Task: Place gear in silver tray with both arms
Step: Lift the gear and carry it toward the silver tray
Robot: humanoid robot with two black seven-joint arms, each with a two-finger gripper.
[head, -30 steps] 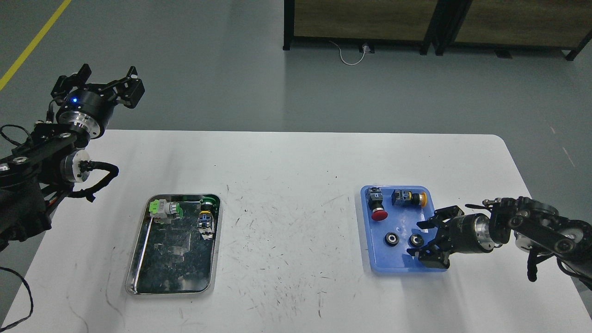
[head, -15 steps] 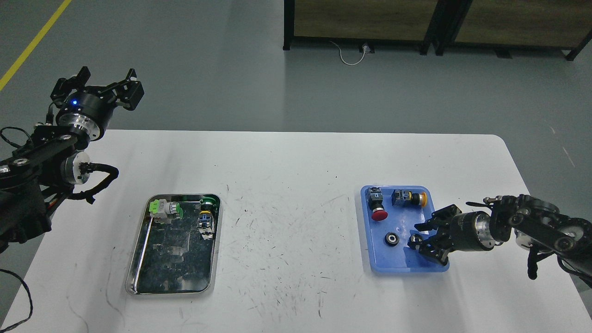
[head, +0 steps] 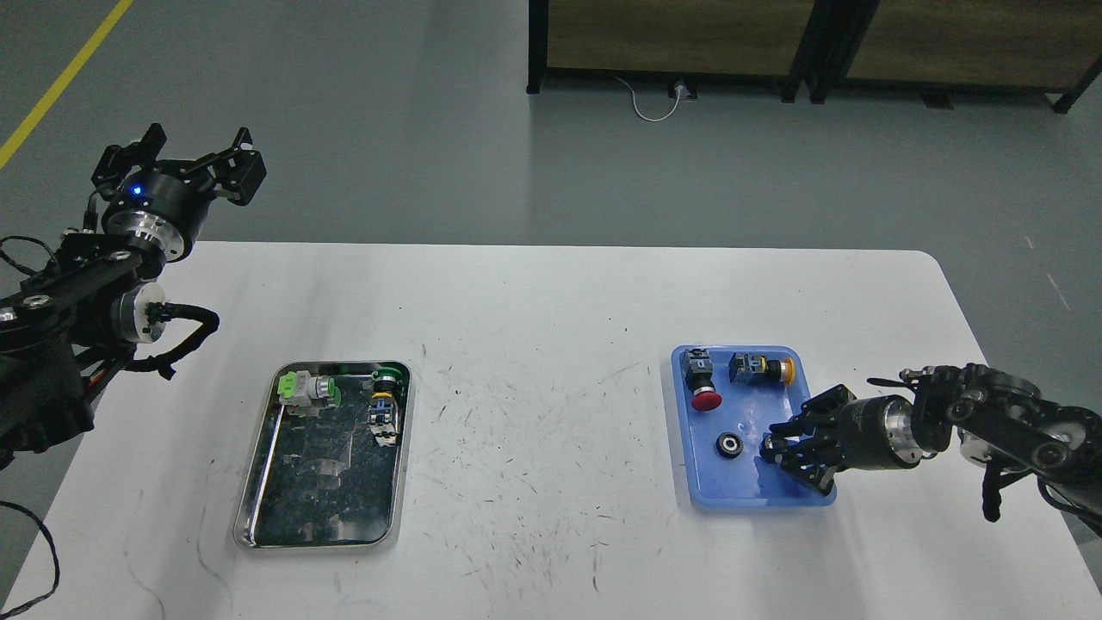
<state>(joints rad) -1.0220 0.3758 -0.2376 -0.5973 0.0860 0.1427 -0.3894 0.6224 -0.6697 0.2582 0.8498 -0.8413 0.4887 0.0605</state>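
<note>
A white scratched table (head: 551,301) is seen from above. The right gripper (head: 777,450) is reached in from the right edge and is lowered inside a blue plastic tray (head: 745,495), at the tray's right-hand side. Its black fingers (head: 796,430) are drawn in close around a small black gear (head: 769,444), which is largely hidden between them; whether the gear is actually pinched cannot be told. Just to the left of this gripper, a second black ring-shaped gear (head: 730,445) is lying flat on the blue tray floor. Beyond the gripper, at the tray's far end, a red-capped push button (head: 703,389) and a yellow-capped switch (head: 759,368) are lying side by side.

Well away to the left of that gripper, across a bare stretch of table, the silver tray (head: 254,482) is placed lengthwise. At its far end a green-and-grey switch (head: 308,392) and a green-capped button part (head: 385,406) are resting.

The left gripper (head: 194,151) is held high beyond the table's far left corner, well apart from both trays. Its prongs are spread wide and nothing is held between them
</note>
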